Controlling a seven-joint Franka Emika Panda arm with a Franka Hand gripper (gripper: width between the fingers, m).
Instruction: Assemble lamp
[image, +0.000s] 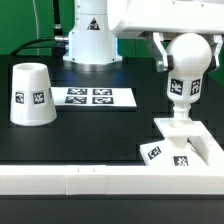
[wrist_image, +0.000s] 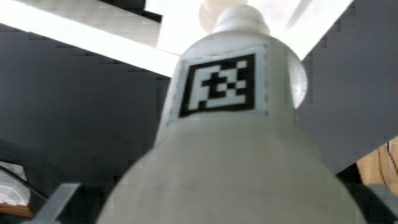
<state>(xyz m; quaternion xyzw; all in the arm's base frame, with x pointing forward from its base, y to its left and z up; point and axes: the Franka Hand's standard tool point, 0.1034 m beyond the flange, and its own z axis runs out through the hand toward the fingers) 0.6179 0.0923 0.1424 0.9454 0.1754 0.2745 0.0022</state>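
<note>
My gripper (image: 188, 42) is shut on the round white bulb (image: 188, 62) and holds it upright, neck down, at the exterior view's right. The neck's end reaches the top of the low square base (image: 196, 148), which carries tags on its front; I cannot tell whether the neck is seated. In the wrist view the bulb (wrist_image: 222, 130) fills the picture with its tag facing the camera, and my gripper (wrist_image: 222, 205) is mostly hidden behind it. The conical shade (image: 31, 94) stands mouth down at the exterior view's left, well apart.
The marker board (image: 93, 97) lies flat between the shade and the base. A long white rail (image: 80, 183) runs along the front edge. The arm's white pedestal (image: 90, 40) stands at the back.
</note>
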